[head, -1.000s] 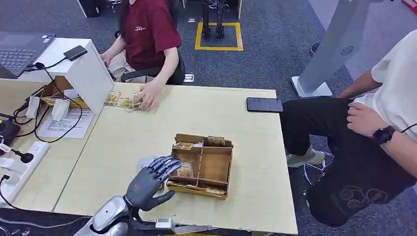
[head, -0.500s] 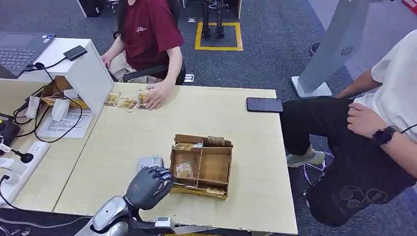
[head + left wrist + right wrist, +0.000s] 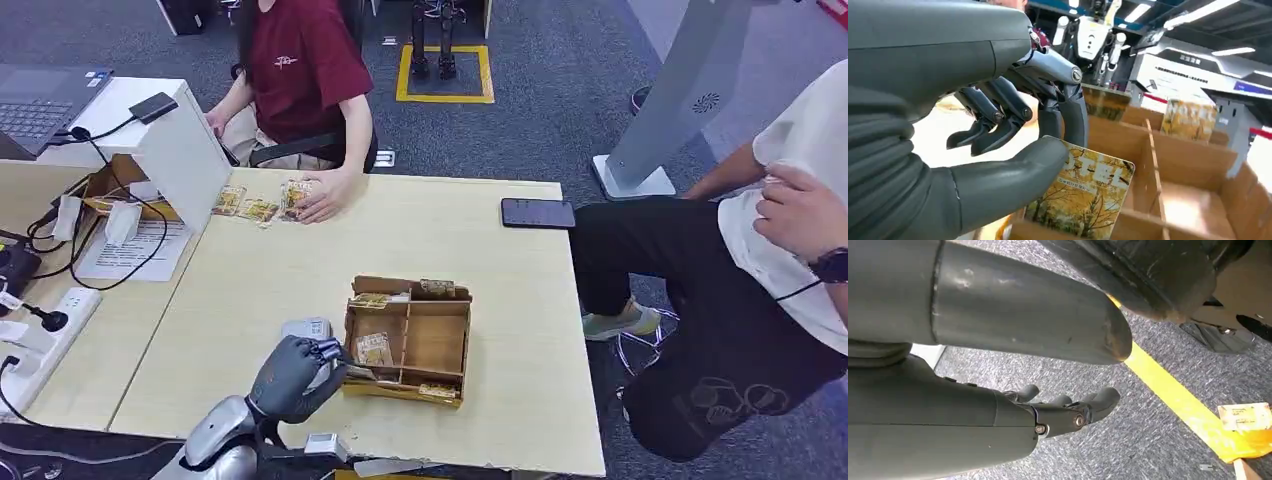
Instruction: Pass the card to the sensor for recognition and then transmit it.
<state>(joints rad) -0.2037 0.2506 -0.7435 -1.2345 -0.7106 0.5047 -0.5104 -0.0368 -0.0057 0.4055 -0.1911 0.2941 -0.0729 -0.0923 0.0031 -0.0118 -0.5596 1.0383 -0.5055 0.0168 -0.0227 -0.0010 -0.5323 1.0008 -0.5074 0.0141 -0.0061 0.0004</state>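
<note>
My left hand (image 3: 290, 376) is at the left front corner of the wooden divided box (image 3: 438, 345) near the table's front edge. In the left wrist view the thumb (image 3: 1013, 180) and a finger pinch the edge of a yellow card (image 3: 1087, 192) that stands in the box's (image 3: 1193, 200) near compartment. That card (image 3: 372, 347) looks tilted in the head view. More yellow cards (image 3: 437, 287) lean in the far compartments. A small grey device (image 3: 305, 328) lies just left of the box. My right hand (image 3: 1063, 412) hangs over the carpet, its fingers loosely bent and holding nothing.
A person in a red shirt (image 3: 300, 60) sits at the far edge with a hand on several cards (image 3: 258, 209). A white stand (image 3: 170, 140), cables and a power strip (image 3: 45, 335) fill the left. A black phone (image 3: 538, 213) lies far right, near a seated person (image 3: 780, 250).
My left hand's spread fingers have curled in and closed on the card at the box's corner. The person on the right has raised a hand to the chest.
</note>
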